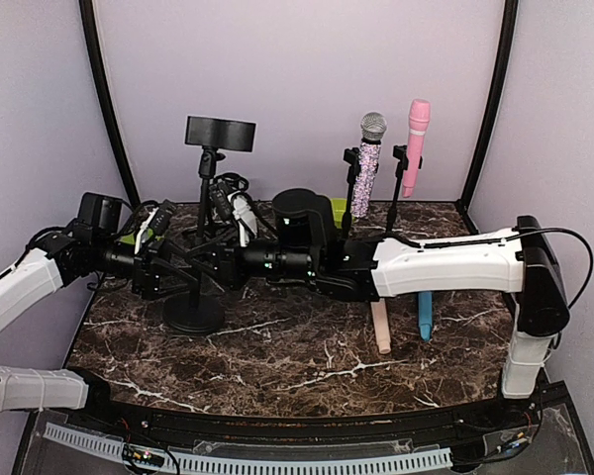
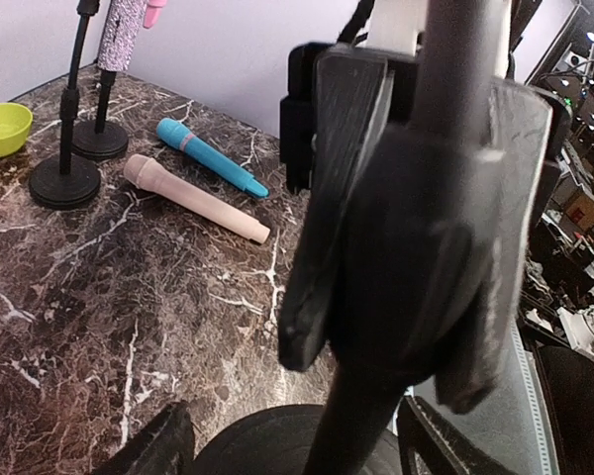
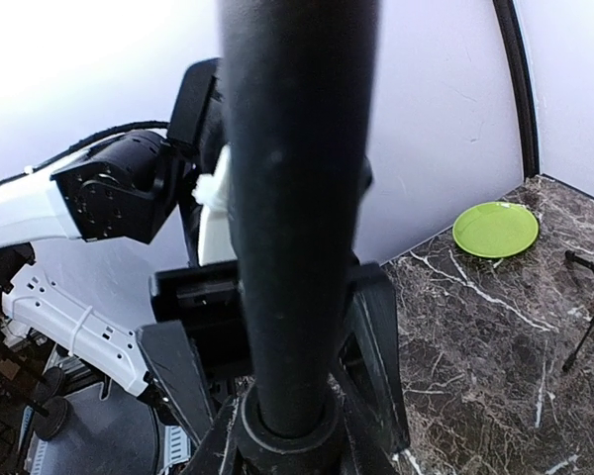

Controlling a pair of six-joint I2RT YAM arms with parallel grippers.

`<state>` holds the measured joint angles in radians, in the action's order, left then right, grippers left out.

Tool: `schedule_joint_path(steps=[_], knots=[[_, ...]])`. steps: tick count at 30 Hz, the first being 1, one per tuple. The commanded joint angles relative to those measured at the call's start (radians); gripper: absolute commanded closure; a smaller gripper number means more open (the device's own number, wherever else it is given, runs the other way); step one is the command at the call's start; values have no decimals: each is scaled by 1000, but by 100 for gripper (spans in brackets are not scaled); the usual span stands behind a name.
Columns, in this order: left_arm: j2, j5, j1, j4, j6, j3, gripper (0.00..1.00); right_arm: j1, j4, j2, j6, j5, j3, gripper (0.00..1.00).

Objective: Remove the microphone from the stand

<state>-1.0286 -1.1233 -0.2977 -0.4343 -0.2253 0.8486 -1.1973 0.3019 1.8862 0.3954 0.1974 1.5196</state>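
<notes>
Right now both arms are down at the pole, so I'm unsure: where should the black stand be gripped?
Probably on the pole of the black stand, below the wide curved rest, coming from the side. The rest lies level across the top of the stand, and the pole carries it.

1. The white left arm (image 1: pixel 20 287) and white right arm (image 1: pixel 445 259) span the middle of the dark marble table (image 1: pixel 277 361) — no pass there.
2. The black stand pole (image 1: pixel 205 198) is hemmed on both sides; its round black base (image 1: pixel 193 315) sits beneath.
3. Back right: a glittery silver microphone (image 1: pixel 368 163) and a pink microphone (image 1: pixel 416 143), upright.
4. A peach microphone (image 1: pixel 380 332) and a blue microphone (image 1: pixel 425 317) lie under the right arm — the front strip beside them is open.
</notes>
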Motion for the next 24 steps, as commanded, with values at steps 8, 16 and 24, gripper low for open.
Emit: schedule_joint_path(steps=[8, 16, 24], knots=[[-12, -138, -6, 77, 70, -40, 84, -5, 78, 39, 28, 53, 117, 100], [-12, -167, -7, 133, 113, -43, 100, 9, 191, -4, 130, 34, 18, 63], [-5, -99, -6, 208, 168, -38, 100, -28, 273, -96, 224, -282, -114, 38]])
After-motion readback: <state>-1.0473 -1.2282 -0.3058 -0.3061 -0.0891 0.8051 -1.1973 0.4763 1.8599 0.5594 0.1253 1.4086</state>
